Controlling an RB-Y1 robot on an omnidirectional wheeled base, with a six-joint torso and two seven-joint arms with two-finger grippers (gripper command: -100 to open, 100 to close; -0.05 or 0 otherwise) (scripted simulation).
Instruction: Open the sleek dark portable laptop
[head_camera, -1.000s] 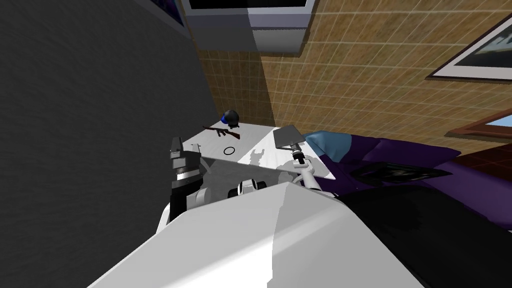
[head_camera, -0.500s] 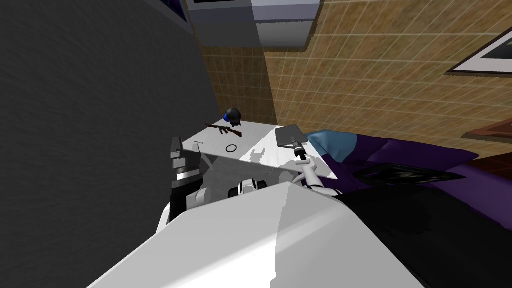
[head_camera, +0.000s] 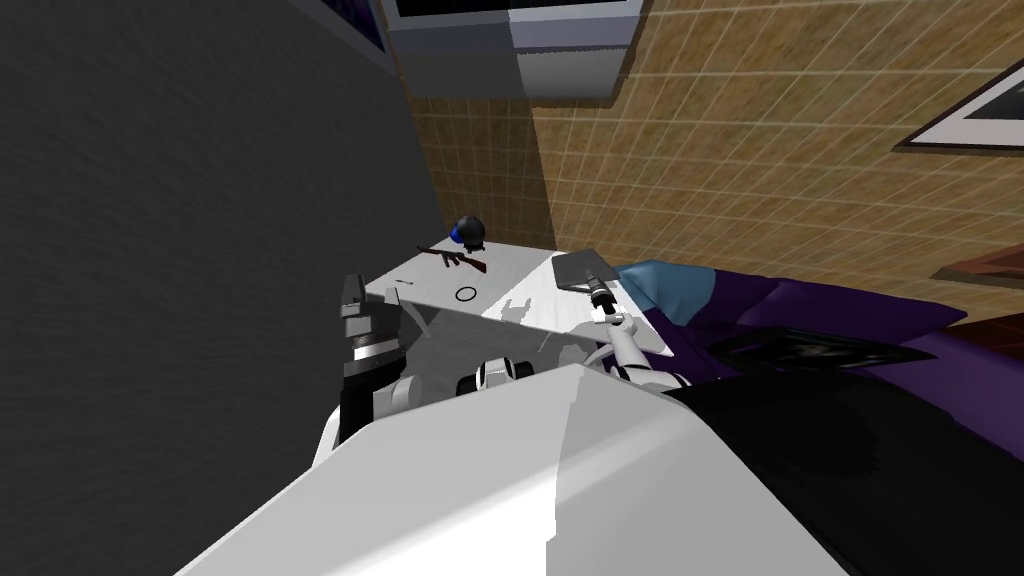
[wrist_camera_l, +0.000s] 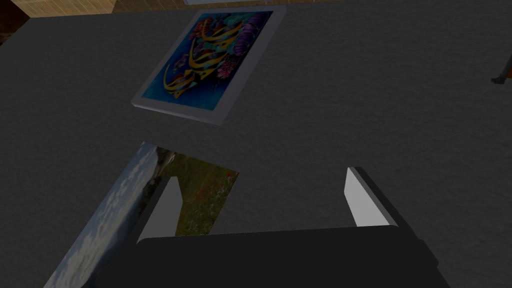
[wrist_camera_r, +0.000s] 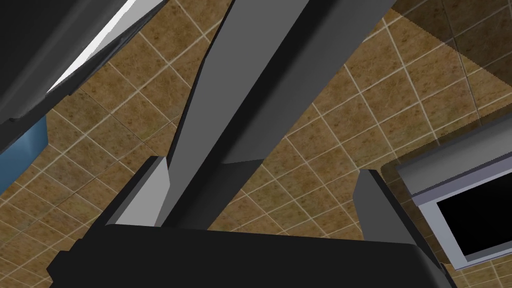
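**Lid lift under way**

The right gripper (wrist_camera_r: 262, 167) has edged forward. The left gripper (wrist_camera_l: 262, 177) waits aside, fingers apart. At the right end of the worktop (head_camera: 520, 275) sits the laptop (head_camera: 580, 270), its grey lid against one spread right finger, likely for prying upward.

We see the laptop (head_camera: 582, 270) as a thin, plain dark grey slab at the far right corner of the white worktop (head_camera: 500, 275), close to its right edge. Close up, its grey lid (wrist_camera_r: 260, 85) shows as a flat, thick-edged panel seen nearly edge-on. We cannot tell how far it stands open.
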